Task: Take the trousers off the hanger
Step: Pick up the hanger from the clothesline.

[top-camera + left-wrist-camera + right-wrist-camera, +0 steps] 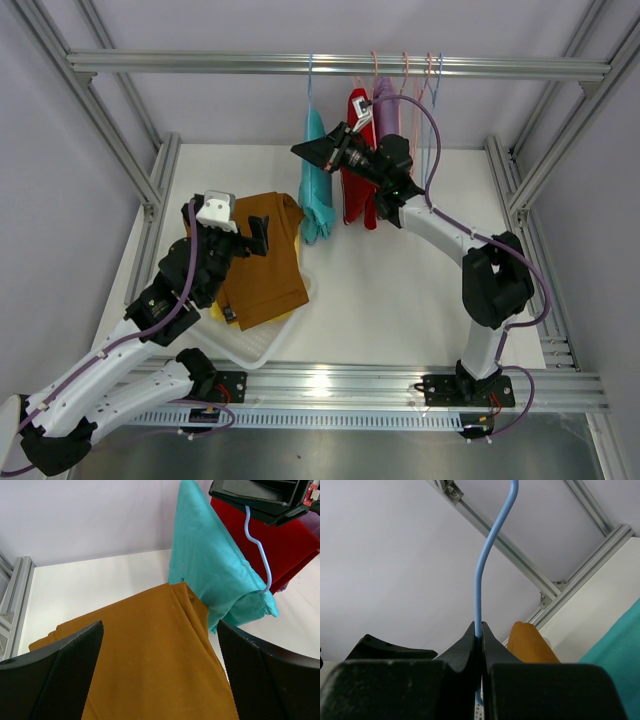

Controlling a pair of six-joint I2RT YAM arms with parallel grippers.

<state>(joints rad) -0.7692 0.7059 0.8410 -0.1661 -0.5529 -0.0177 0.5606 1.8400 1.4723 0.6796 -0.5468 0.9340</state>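
Teal trousers [315, 185] hang on a blue wire hanger [311, 85] from the top rail. My right gripper [312, 150] is shut on that hanger's wire [485, 555] just above the teal cloth [620, 640]; it also shows in the left wrist view [260, 497]. Red trousers [358, 185] and lilac trousers [385, 110] hang behind it. Brown trousers [265, 255] lie folded in the white tray [250, 350]. My left gripper [260, 235] is open and empty high above the brown cloth [150, 655], near the teal trousers [210, 565]. The yellow trousers are hidden.
Several empty wire hangers [430, 75] hang on the rail [200, 62] at the right. Aluminium frame posts stand at both sides of the white table [400, 300]. The red trousers [280, 540] show behind the teal pair.
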